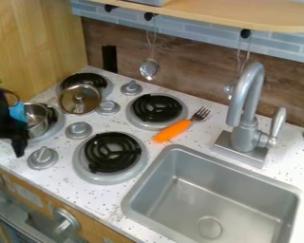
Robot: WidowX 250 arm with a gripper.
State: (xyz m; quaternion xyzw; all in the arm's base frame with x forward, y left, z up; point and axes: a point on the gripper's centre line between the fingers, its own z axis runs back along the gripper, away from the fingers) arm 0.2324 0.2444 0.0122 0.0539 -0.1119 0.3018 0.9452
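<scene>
**Black two-finger gripper [6, 144] near small silver metal pot [36, 121]**

In the camera view, the pot is at left, seemingly supported by the round left burner [55, 127]. Whether the gripper is wide, narrow or holding something, I cannot tell.

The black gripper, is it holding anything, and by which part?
That can't be told: the gripper is by the silver pot and a blue thing, but whether it grips either is hidden.
</scene>
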